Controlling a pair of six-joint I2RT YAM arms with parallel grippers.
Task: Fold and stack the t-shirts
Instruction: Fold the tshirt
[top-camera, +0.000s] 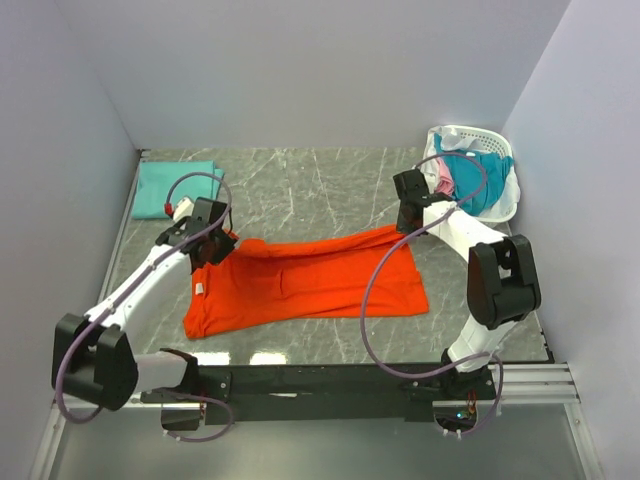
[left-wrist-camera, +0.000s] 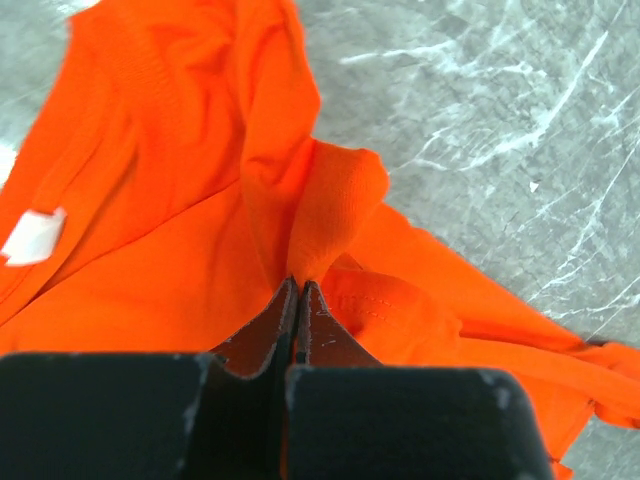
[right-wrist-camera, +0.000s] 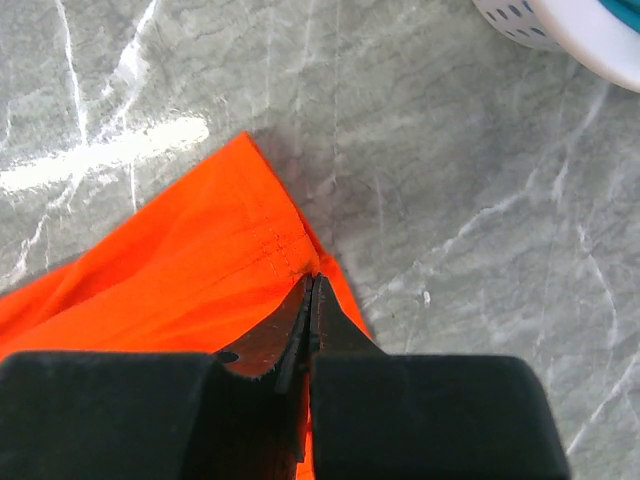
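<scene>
The bright orange t-shirt (top-camera: 310, 285) lies spread across the middle of the table. My left gripper (top-camera: 213, 240) is shut on a bunched fold of it (left-wrist-camera: 330, 210) at its far left end, near the white neck label (left-wrist-camera: 32, 237). My right gripper (top-camera: 408, 222) is shut on its far right hem corner (right-wrist-camera: 270, 245), with the jaws pressed together on the cloth. A folded mint-green t-shirt (top-camera: 175, 188) lies at the back left. Teal-blue (top-camera: 478, 180), pink (top-camera: 443, 181) and white shirts sit in the basket.
A white slotted plastic basket (top-camera: 507, 152) stands at the back right corner; its rim also shows in the right wrist view (right-wrist-camera: 560, 30). White walls close in the grey marble table (top-camera: 310, 190) on three sides. The black arm mount rail (top-camera: 330, 380) runs along the near edge.
</scene>
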